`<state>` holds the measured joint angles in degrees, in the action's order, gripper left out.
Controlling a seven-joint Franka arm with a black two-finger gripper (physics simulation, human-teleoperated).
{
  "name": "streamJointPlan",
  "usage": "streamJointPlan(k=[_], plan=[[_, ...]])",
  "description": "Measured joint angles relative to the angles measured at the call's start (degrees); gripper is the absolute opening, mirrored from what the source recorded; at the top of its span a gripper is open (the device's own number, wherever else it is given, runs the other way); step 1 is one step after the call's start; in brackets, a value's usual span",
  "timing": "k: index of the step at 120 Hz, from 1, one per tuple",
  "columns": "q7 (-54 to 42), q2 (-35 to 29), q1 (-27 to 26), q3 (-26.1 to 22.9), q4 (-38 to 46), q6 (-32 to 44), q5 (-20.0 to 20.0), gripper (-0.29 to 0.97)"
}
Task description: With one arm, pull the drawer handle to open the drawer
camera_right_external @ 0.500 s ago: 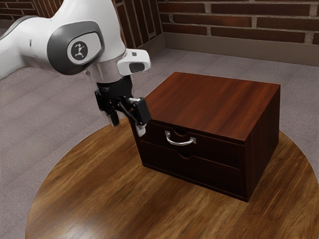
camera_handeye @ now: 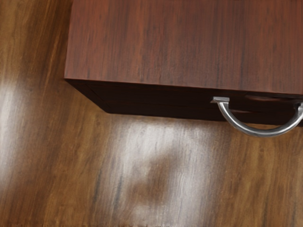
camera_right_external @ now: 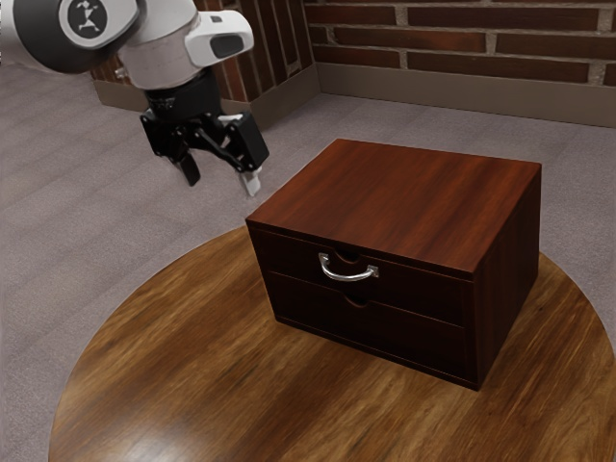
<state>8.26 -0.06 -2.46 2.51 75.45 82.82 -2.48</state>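
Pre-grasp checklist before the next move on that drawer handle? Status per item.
1. End effector open: ok, spread wide, nothing held.
2. End effector at handle: not ok, it hangs above the table, off the cabinet corner toward the exterior view's left.
3. Handle unobstructed: ok.
4. Top drawer shut: ok, front flush.
5. Pull path: ok, bare wood before the drawer.
6. Wrist angle suits handle: cannot tell.
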Motion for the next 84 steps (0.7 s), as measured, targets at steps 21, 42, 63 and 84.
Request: streamJointPlan(k=[21, 42, 63, 84], plan=[[15.4, 1.4, 1.8, -1.6, -0.4, -0.5, 0.7, 0.68], [31.6, 2.6, 0.9, -1.9, -0.2, 1.9, 2.3, 0.68], [43.9, 5.1, -1.5, -1.8, 0.4, 5.0, 5.2, 0.68], [52.9, 6.2, -2.5, -1.7, 5.6, 12.4, 6.9, 0.68]])
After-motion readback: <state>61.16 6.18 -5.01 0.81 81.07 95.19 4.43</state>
